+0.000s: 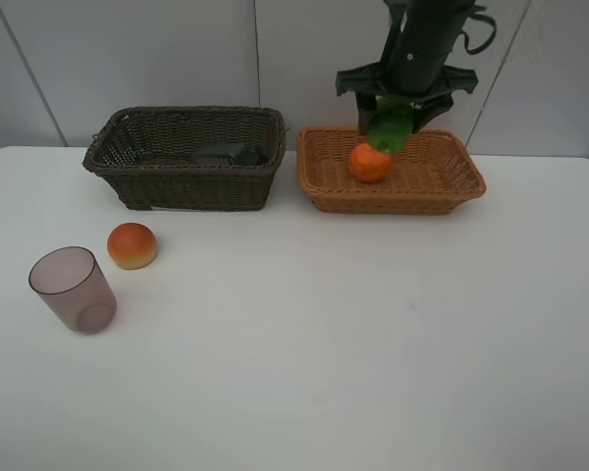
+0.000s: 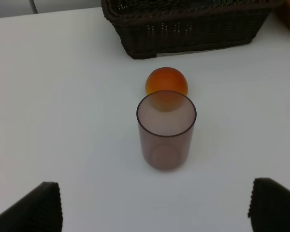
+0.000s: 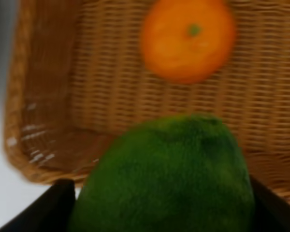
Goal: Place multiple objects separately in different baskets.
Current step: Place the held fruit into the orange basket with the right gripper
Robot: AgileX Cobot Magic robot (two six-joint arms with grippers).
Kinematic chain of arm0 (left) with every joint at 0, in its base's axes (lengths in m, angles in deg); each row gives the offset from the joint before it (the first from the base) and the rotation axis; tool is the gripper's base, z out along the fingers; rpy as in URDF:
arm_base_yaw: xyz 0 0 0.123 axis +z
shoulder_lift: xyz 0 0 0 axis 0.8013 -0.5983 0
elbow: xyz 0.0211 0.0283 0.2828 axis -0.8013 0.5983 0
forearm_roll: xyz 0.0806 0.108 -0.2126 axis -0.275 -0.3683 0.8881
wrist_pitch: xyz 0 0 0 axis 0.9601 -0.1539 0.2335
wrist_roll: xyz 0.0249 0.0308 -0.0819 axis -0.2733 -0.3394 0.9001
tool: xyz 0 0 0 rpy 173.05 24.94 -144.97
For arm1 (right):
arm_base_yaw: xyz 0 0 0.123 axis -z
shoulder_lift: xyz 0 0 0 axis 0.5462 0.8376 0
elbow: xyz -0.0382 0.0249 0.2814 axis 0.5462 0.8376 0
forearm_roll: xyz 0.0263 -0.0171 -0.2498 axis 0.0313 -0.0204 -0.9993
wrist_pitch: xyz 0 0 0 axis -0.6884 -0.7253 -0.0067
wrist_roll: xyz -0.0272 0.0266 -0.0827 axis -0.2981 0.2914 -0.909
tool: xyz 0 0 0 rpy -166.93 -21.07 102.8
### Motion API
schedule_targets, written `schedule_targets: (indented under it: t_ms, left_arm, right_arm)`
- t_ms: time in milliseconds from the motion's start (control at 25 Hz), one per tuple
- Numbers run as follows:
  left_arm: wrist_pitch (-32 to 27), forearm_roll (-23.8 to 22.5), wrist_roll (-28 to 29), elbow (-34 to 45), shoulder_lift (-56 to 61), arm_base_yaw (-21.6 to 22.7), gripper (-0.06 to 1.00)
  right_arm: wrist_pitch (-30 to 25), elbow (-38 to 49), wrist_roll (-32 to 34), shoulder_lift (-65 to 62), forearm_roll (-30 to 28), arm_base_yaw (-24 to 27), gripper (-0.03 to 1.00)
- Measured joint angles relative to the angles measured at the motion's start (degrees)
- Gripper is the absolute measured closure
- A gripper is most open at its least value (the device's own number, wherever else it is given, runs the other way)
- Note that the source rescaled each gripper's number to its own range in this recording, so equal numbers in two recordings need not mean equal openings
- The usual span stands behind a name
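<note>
At the near left of the white counter (image 1: 324,383) a purplish cup (image 1: 72,288) stands upright, mouth up. The left claw (image 2: 154,208) hovers on the near side of it, spread wide and gripping nothing, its dark fingertips (image 2: 34,208) well clear of the cup. Just right of the cup and a little farther back sits a red-orange fruit (image 1: 132,245); the two are close, though I cannot tell whether they touch. Farther back stands the dark basket (image 1: 191,186), with something dark (image 1: 231,152) lying inside that I cannot make out. Just beside it to the right is the tan basket (image 1: 393,201), and an orange (image 1: 370,163) rests in its left half. The right claw (image 3: 164,215) hangs above this basket, clamped on a lime (image 1: 391,128). The lime is held in the air over the wicker, above and in front of the orange, not resting on anything.
</note>
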Motion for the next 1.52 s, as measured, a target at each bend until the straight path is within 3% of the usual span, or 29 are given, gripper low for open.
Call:
schedule_targets:
  t_ms: [440,800,1280,1520]
  left_arm:
    - [0.0,0.0,0.0,0.0,0.0,0.0,-0.06]
    - [0.0,0.0,0.0,0.0,0.0,0.0,-0.06]
    - [0.0,0.0,0.0,0.0,0.0,0.0,-0.06]
    - [0.0,0.0,0.0,0.0,0.0,0.0,-0.06]
  right_arm:
    - [5.6,0.0,0.0,1.0,-0.8,8.0,0.48]
    - [10.0,1.0,0.0,6.1,-1.8,8.6,0.48]
    - [20.1,10.0,0.0,6.7,-1.7,9.2,0.47]
    - [20.9,10.0,0.0,6.7,-1.7,9.3,0.12]
